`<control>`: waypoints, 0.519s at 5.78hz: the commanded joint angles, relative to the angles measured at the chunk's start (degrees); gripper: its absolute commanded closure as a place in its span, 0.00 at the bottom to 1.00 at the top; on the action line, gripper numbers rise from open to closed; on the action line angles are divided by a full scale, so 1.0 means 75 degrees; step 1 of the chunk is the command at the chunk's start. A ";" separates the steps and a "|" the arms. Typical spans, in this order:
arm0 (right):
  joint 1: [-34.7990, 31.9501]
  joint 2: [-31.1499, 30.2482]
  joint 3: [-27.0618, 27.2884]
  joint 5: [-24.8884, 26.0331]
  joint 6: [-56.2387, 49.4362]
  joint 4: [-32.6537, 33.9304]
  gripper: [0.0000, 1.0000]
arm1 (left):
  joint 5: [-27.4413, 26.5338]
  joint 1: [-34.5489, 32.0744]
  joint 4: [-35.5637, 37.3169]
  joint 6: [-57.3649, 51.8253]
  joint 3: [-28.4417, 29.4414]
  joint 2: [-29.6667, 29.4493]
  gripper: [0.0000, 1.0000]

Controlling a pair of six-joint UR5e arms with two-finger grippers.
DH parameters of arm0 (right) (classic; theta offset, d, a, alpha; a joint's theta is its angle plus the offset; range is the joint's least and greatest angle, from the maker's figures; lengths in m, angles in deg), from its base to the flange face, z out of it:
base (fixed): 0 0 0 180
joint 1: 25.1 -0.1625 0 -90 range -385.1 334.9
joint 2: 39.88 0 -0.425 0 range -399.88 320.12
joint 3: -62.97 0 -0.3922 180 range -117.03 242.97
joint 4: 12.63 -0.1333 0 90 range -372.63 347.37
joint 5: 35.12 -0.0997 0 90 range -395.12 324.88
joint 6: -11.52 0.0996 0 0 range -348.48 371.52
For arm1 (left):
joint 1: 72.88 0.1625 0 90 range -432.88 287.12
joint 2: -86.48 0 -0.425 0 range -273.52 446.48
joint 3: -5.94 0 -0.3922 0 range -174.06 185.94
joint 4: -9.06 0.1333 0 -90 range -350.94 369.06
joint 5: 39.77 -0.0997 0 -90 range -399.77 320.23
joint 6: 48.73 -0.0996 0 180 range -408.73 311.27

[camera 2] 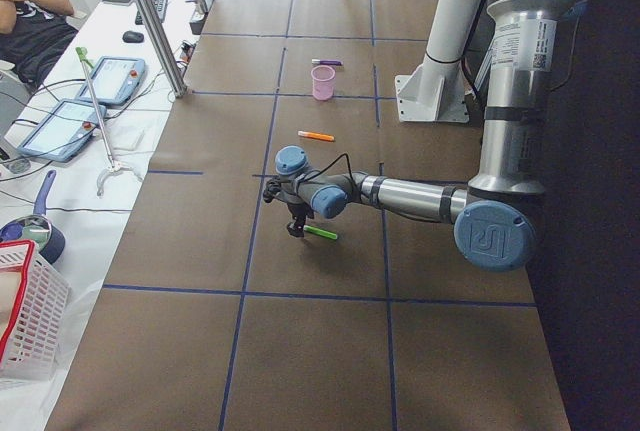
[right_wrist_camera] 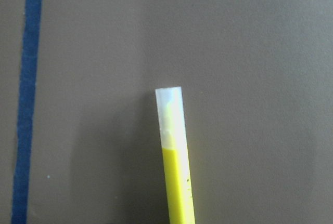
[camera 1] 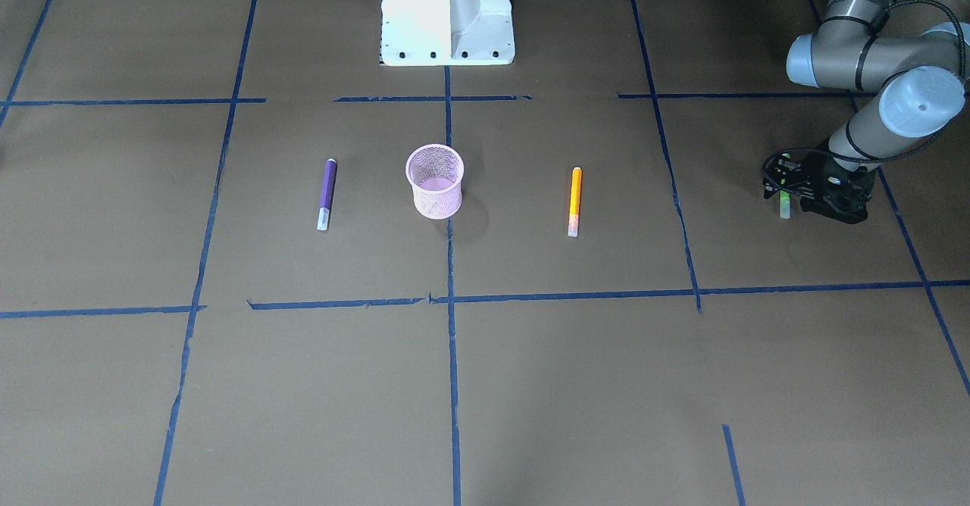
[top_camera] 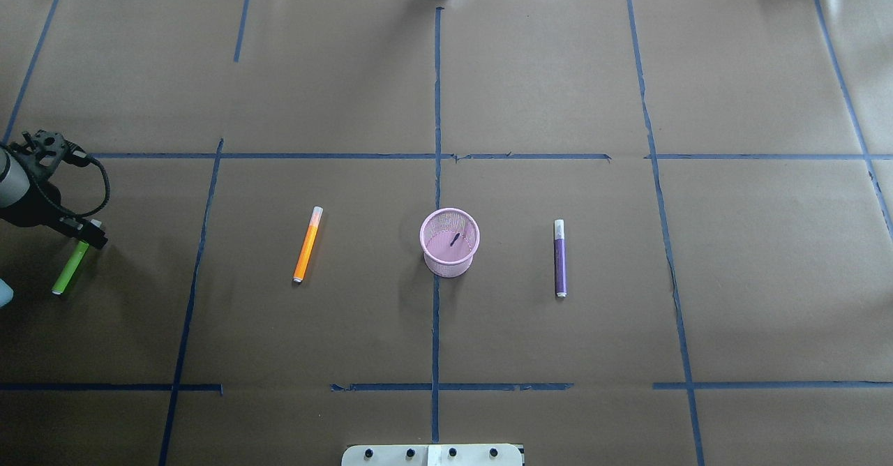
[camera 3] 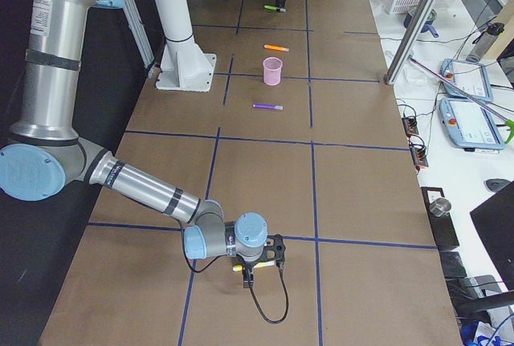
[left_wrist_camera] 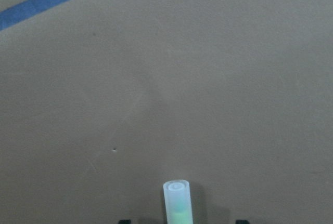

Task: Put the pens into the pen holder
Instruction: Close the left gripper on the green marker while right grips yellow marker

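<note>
Overhead exterior shows left gripper (top_camera: 88, 238) at green pen (top_camera: 68, 272) (orange pen (top_camera: 307, 244) well apart).

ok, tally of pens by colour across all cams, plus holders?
purple pen: 1
orange pen: 1
green pen: 1
yellow pen: 1
pink pen holder: 1
Total: 5 (4 pens, 1 holder)
</note>
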 commanded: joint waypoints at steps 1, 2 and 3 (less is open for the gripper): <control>0.0000 0.0008 0.0000 0.0000 0.0000 0.0002 0.00 | 0.0000 0.0000 0.0001 -0.0008 0.0005 0.0001 0.49; 0.0000 0.0009 0.0000 0.0000 0.0012 0.0002 0.00 | 0.0000 0.0000 0.0001 -0.0008 0.0005 0.0001 0.65; 0.0000 0.0009 0.0000 0.0000 0.0012 0.0002 0.00 | 0.0000 0.0000 0.0001 -0.0008 0.0005 0.0013 0.82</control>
